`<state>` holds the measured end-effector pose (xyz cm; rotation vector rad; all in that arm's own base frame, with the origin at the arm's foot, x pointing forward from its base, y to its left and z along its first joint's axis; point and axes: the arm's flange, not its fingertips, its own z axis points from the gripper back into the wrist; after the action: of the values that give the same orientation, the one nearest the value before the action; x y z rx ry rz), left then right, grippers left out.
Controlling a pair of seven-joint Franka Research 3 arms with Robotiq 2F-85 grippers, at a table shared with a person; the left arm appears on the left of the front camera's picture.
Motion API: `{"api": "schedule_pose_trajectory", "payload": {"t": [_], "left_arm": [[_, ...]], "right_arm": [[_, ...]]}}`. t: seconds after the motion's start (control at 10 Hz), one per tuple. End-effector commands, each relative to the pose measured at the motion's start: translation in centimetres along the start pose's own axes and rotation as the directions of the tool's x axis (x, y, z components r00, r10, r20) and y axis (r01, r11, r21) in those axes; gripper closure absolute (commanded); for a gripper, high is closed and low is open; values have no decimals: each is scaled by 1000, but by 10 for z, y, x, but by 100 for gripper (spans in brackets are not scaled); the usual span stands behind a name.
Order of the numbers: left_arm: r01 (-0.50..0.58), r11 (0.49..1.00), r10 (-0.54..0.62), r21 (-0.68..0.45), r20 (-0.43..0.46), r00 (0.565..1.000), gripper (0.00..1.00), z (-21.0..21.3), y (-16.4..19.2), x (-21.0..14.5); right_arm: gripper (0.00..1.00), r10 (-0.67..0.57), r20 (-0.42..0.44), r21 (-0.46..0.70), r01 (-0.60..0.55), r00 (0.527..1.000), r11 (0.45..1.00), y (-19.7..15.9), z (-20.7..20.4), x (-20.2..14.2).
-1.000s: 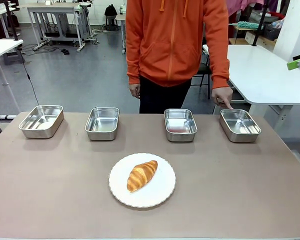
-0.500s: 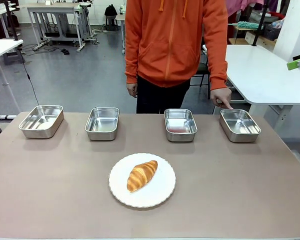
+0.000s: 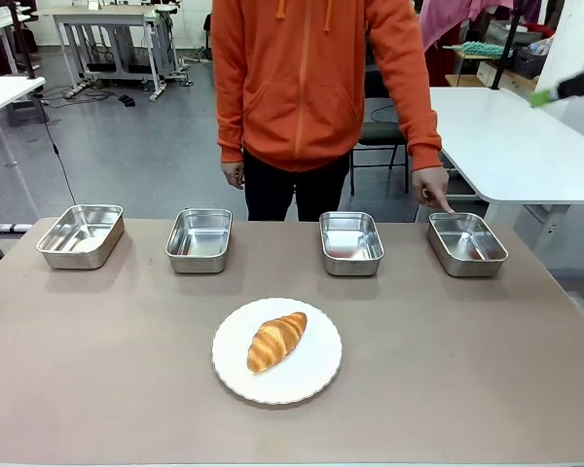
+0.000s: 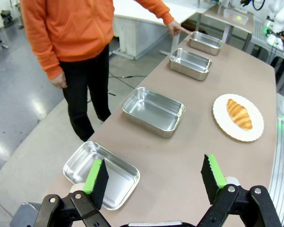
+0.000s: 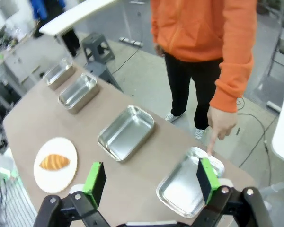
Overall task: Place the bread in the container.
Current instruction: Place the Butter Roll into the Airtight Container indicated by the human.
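Right, status. Table (image 3: 97, 389): flat matte brown top, rectangular. Person (image 3: 311, 88) in an orange zip hoodie and dark trousers stands at the far edge.

Four trays sit in a row along the far side, well apart from each other: shiny steel, rectangular, rounded corners, shallow, all bare inside. From the robot's left: first (image 3: 80, 235), second (image 3: 199, 239), third (image 3: 350, 243), then the right-end tray (image 3: 467, 243). The person's hand (image 3: 433, 187) has its index finger down at the far-left corner of the right-end tray; I cannot tell whether it touches the rim. The other hand hangs at the side.

Plate (image 3: 311, 375): round, white, finely scalloped rim, nearer the robot than the trays, roughly mid-table, between the second and third trays in line.

Bread (image 3: 276, 341): on the plate, about at its centre. Golden-brown croissant, glossy, flaky ridges running across its length. Long axis is diagonal in the front view, from near-left to far-right; the far-right end tapers to a point and the near-left end is blunter. Lying flat, well apart from every tray.

Left gripper (image 4: 154, 177): black fingers with green pads, spread wide, nothing between them, up above the table's left end near the first tray.

Right gripper (image 5: 151, 177): same build, also spread wide and holding nothing, high above the right-end tray.
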<state>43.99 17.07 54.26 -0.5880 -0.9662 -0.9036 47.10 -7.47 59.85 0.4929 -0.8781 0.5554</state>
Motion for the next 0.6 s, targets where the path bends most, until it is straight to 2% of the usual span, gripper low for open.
{"api": "schedule_pose_trajectory", "payload": {"t": [0.0,0.2,0.3,0.4,0.5], "left_arm": [[11,1000,-11,1,7,1000,0,1,-1,1],[11,1000,-11,1,7,1000,0,1,-1,1],[11,1000,-11,1,7,1000,0,1,-1,1],[11,1000,-11,1,7,1000,0,1,-1,1],[11,1000,-11,1,7,1000,0,1,-1,1]], "right_arm": [[0,-165,-46,-120,159,985,980,51,-59,18],[0,-296,-112,-174,274,949,946,110,-125,26],[0,-332,-113,-218,303,936,928,141,-153,26],[0,-374,-123,-253,335,919,907,171,-179,20],[0,-383,-159,-234,342,910,910,202,-208,8]]}}
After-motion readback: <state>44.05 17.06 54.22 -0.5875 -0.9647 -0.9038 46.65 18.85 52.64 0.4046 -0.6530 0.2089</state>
